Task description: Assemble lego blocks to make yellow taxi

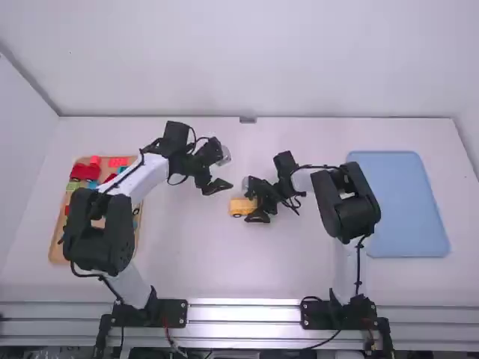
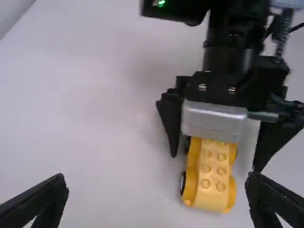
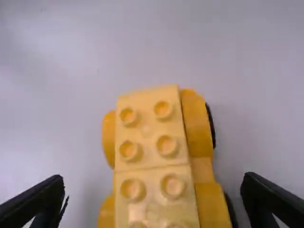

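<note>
A yellow block car with black wheels (image 1: 239, 206) sits on the table near the middle, studs up. My right gripper (image 1: 259, 203) is over the car's right part, its fingers spread apart on either side. In the left wrist view the car (image 2: 210, 180) lies partly under the right gripper (image 2: 213, 154). The right wrist view has the car's studded top (image 3: 152, 152) between the separated fingers of the right gripper (image 3: 153, 192), touching neither. My left gripper (image 1: 223, 173) stands open with nothing in it, up and to the left of the car; its fingers (image 2: 40, 202) are wide apart.
On the left, partly behind the left arm, is an orange-rimmed tray (image 1: 57, 250) with red, green and blue blocks. A blue tray (image 1: 408, 206) lies on the right, beside the right arm.
</note>
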{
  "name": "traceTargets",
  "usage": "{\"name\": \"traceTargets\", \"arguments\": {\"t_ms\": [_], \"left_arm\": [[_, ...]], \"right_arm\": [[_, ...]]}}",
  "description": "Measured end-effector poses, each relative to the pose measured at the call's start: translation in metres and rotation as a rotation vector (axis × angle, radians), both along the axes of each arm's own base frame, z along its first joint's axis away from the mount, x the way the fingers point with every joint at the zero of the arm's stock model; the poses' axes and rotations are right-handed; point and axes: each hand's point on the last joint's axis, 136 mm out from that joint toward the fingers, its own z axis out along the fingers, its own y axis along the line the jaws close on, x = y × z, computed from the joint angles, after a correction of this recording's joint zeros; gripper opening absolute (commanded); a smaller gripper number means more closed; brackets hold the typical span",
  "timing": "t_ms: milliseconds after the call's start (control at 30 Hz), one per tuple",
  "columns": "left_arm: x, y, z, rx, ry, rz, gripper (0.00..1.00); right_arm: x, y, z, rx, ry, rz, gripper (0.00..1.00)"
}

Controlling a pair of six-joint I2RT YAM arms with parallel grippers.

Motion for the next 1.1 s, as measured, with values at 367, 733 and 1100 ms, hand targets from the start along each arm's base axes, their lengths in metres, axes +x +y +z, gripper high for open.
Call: {"name": "traceTargets", "arguments": {"t_ms": [367, 733, 1100], "left_arm": [[0.029, 0.087, 0.003, -0.13, 0.232, 0.409, 0.99], [0.011, 0.166, -0.04, -0.069, 0.69, 1.054, 0.99], [-0.023, 0.262, -0.011, 0.194, 0.759, 1.842, 0.99]], "right_arm": [[0.042, -0.044, 0.058, -0.294, -0.219, -0.224, 0.99], [0.075, -0.081, 0.089, -0.31, -0.281, -0.425, 0.99], [0.095, -0.077, 0.101, -0.26, -0.337, -0.488, 0.99]]}}
